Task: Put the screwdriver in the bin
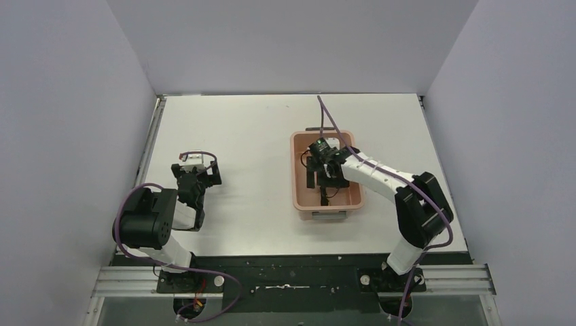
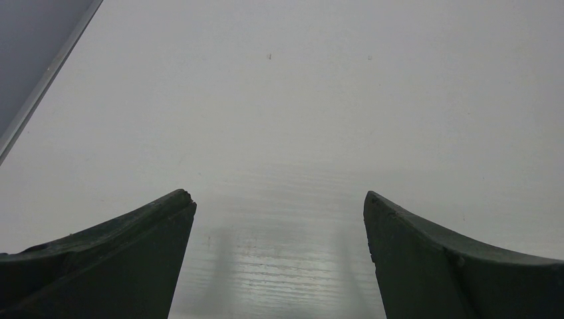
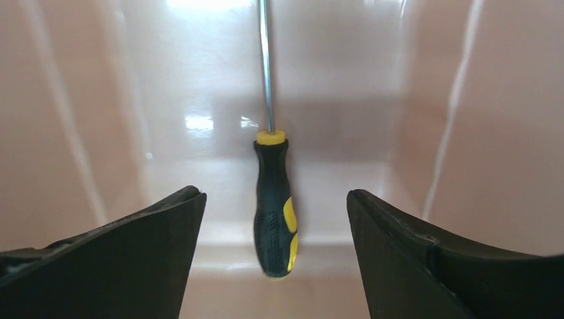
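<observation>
The screwdriver (image 3: 274, 212), with a black-and-yellow handle and a thin metal shaft, lies on the floor of the salmon-pink bin (image 3: 80, 133). Its shaft points away from the camera in the right wrist view. My right gripper (image 3: 274, 191) is open and hangs just above the handle, one finger on each side, not touching it. In the top view the bin (image 1: 296, 170) stands right of centre. My right gripper (image 1: 322, 178) reaches down into it and hides most of the screwdriver. My left gripper (image 1: 196, 182) is open and empty over the bare table (image 2: 279, 100).
The bin's walls rise close on both sides of my right fingers. White walls enclose the table on three sides. A metal rail (image 2: 40, 86) runs along the table's left edge near my left gripper.
</observation>
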`<state>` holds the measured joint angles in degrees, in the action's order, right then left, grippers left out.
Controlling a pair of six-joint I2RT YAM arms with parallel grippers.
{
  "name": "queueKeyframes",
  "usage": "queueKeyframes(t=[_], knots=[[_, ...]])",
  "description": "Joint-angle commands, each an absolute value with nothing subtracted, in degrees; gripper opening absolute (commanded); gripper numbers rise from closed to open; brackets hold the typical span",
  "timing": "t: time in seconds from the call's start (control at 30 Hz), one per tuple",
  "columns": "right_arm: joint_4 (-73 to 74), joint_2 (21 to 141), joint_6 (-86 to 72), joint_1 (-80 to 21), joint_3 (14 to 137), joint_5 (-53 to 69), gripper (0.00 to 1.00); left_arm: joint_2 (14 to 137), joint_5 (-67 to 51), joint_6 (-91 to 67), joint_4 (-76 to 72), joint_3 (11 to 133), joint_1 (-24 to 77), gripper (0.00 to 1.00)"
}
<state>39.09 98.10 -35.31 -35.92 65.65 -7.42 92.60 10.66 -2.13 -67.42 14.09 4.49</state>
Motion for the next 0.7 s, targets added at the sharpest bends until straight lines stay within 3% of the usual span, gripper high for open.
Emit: queueKeyframes(t=[0.0,0.1,0.4,0.67], knots=[[41.9,90.4,-36.1,-37.8,72.1,-13.5,0.88,92.3,10.7,-1.7,-69.3,14.6,4.3,0.97],[42.8,87.6,-35.2,-38.5,74.8,-13.9,1.0,92.3,10.7,-1.7,-69.2,14.6,4.3,0.97],[33.3,75.9,-24.1,-36.9,77.8,-15.1,1.0,92.3,10.7,-1.7,-69.2,14.6,4.3,0.97],[1.7,56.7,-6.6,-24.8,56.1,-20.1,1.0,92.3,10.7,-1.7,-69.2,14.6,4.3,0.97]])
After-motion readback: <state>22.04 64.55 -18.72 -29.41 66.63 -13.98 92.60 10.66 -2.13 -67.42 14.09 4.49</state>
